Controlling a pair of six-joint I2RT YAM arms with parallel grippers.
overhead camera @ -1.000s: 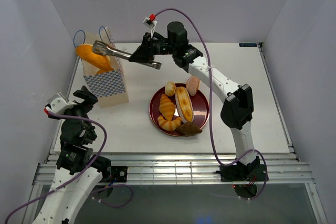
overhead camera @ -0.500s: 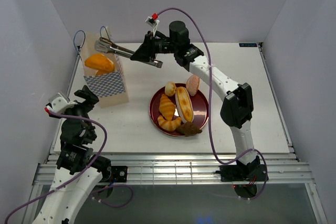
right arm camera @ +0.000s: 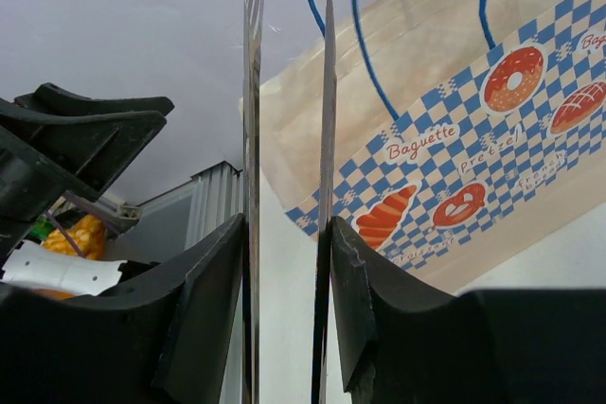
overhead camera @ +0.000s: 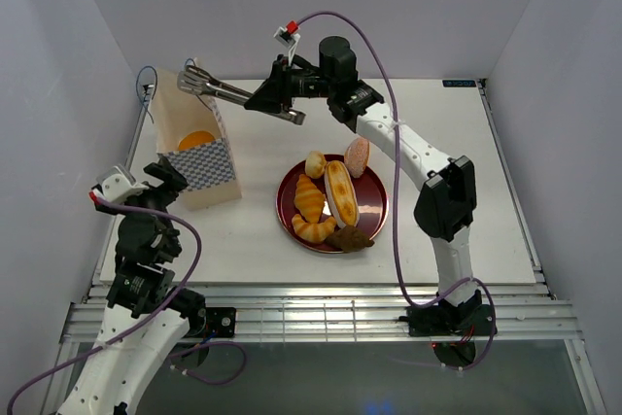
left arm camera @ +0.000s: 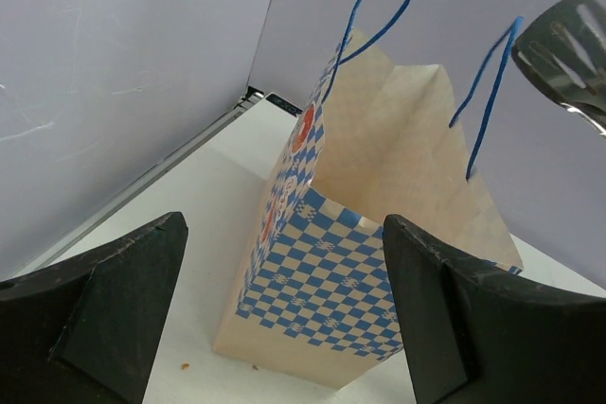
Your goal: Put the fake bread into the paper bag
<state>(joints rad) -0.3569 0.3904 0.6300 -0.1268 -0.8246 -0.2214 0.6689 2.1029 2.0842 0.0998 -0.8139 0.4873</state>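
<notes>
The paper bag [overhead camera: 199, 170] stands open at the table's far left. An orange-golden piece of fake bread [overhead camera: 197, 139] lies inside it. My right gripper [overhead camera: 275, 99] is shut on metal tongs [overhead camera: 209, 86], whose empty tips hover over the bag's mouth. More fake bread sits on the dark red plate [overhead camera: 375, 218]: a round bun [overhead camera: 315, 163], two croissants [overhead camera: 309, 196], an oblong roll [overhead camera: 341, 191], a pinkish bun [overhead camera: 358, 156] and a dark piece [overhead camera: 350, 237]. My left gripper [overhead camera: 160, 182] is open and empty beside the bag [left arm camera: 379, 186]. The right wrist view shows the tongs' blades [right arm camera: 251, 92] and the bag [right arm camera: 454, 139].
White walls enclose the table on the left, back and right. The bag's blue cord handles [left arm camera: 379, 16] stand up above its mouth, next to the tongs' tip [left arm camera: 568, 54]. A metal rail runs along the table's near edge [overhead camera: 321, 303].
The orange bread has left the tongs and dropped down into the bag. The tongs' tips rose slightly and are empty. My left gripper shifted a little towards the bag.
</notes>
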